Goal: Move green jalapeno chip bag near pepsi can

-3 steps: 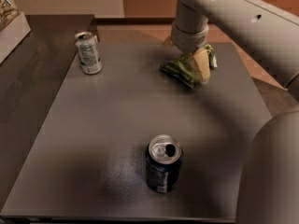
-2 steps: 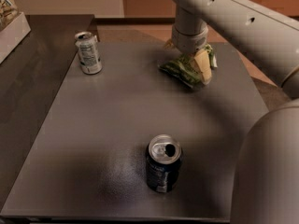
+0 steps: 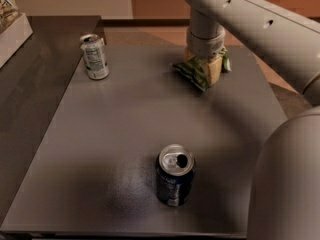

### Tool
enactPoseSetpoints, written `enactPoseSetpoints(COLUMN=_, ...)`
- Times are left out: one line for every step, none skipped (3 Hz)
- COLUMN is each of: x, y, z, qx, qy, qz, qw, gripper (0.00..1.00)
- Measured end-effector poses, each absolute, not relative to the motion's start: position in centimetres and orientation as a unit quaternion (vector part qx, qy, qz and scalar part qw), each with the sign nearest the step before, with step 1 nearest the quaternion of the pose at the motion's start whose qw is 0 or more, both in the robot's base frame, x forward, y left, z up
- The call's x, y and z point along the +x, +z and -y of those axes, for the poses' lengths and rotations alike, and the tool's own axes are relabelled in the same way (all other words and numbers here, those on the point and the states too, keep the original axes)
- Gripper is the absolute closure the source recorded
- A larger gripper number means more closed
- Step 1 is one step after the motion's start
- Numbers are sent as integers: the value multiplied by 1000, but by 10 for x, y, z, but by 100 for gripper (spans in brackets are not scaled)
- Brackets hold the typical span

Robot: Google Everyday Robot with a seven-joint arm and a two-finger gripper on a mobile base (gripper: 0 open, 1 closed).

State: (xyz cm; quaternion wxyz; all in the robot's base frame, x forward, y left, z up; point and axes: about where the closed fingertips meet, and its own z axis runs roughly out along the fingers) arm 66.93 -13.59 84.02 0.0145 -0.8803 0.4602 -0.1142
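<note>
At one o'clock on the grey tabletop (image 3: 120, 129), my gripper (image 3: 202, 66) is closing around the crinkled light-green foil chip bag (image 3: 190, 74), with the dark navy pepsi can (image 3: 174, 181) well apart toward six o'clock.

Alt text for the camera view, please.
The arm reaches down from the upper right, its gripper on the green chip bag at the far right of a dark table. The pepsi can stands open-topped near the front edge, well apart from the bag; a white can stands at the far left.
</note>
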Motion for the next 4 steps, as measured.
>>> enactPoseSetpoints(x=664, y=843, z=139, qx=-879, qy=-112, qz=-462, qw=14, gripper=64)
enactPoseSetpoints(x=653, y=862, z=136, qx=-875, qy=-102, qz=-472, qw=29, gripper=87)
enactPoseSetpoints(x=629, y=889, z=125, qx=-873, qy=-73, qz=-479, qw=51, gripper=100)
enactPoseSetpoints(x=599, y=913, z=105, qx=-868, qy=-30, qz=-491, qw=68, gripper=100)
